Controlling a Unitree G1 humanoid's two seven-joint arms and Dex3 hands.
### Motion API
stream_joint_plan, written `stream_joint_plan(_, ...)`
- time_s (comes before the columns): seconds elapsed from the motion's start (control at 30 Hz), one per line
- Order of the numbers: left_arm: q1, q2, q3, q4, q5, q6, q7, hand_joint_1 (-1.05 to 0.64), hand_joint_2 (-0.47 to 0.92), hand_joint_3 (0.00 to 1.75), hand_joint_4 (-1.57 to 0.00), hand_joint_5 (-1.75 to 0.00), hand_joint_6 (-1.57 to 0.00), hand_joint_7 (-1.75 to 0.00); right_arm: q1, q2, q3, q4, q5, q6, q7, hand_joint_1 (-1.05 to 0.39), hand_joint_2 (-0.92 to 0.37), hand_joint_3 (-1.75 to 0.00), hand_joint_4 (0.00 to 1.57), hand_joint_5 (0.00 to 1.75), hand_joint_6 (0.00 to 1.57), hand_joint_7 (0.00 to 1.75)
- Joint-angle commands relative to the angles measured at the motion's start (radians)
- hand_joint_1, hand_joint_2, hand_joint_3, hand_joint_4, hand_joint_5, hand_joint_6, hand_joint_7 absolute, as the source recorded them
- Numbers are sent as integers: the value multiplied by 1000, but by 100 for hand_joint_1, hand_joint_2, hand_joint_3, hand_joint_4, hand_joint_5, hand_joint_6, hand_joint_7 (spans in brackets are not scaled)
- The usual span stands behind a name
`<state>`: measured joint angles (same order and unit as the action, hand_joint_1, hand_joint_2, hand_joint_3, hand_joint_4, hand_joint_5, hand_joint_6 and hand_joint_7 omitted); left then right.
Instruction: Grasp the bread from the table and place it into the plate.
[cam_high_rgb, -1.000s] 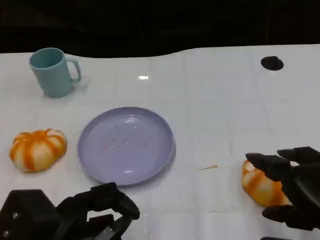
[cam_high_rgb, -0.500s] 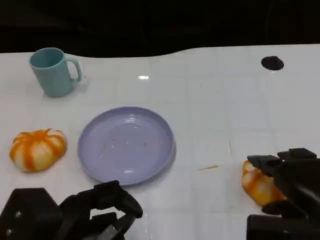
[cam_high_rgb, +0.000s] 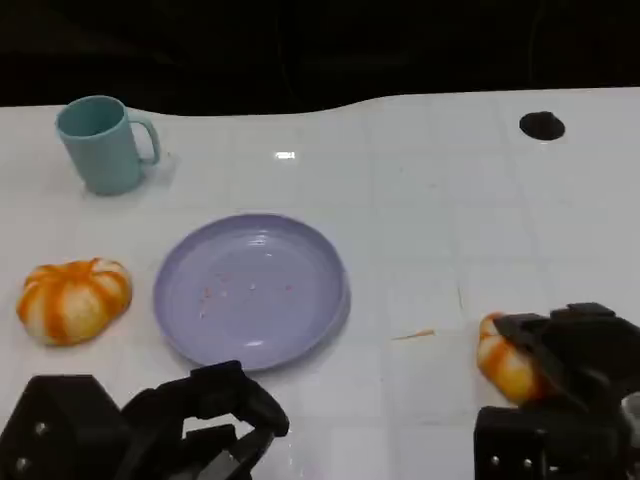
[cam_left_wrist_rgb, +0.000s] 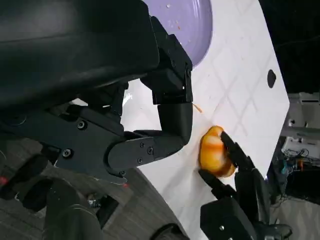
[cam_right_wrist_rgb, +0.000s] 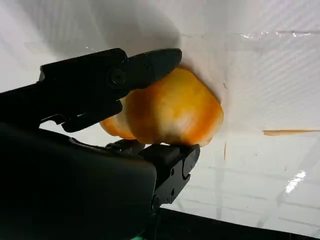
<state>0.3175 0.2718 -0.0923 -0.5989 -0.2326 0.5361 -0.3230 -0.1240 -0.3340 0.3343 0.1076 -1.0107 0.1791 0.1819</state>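
1. Orange-striped bread sits on the table near its front right corner, right hand fingers open around it.
2. Purple plate lies centre-front.
3. Left hand fingers curled, holding nothing.

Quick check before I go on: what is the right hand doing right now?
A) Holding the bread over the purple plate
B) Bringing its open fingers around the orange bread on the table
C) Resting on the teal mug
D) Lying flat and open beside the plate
B: in the right wrist view the right hand has fingers open on both sides of the orange bread, which is on the table, right of the plate.
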Motion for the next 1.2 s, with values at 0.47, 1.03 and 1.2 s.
stream_joint_plan(0.47, -2, 3, 2, -26, 0, 19, 16, -33, 92, 56, -67, -175, -62, -144, -89, 37, -15, 336, 194, -315, -623, -10, -49, -89, 92, 174, 81, 152)
stream_joint_plan(1.03, -14, -3, -12, -24, 7, 23, 28, -30, 92, 57, -66, -175, -61, -145, -129, 57, -7, 272, 234, -420, -671, -9, -37, -99, 95, 175, 71, 175)
stream_joint_plan(1.2, -3, -5, -19, -36, 7, 24, 32, -31, 92, 58, -66, -175, -61, -145, -132, 89, -7, 189, 291, -424, -593, -10, -33, -114, 96, 175, 72, 175)
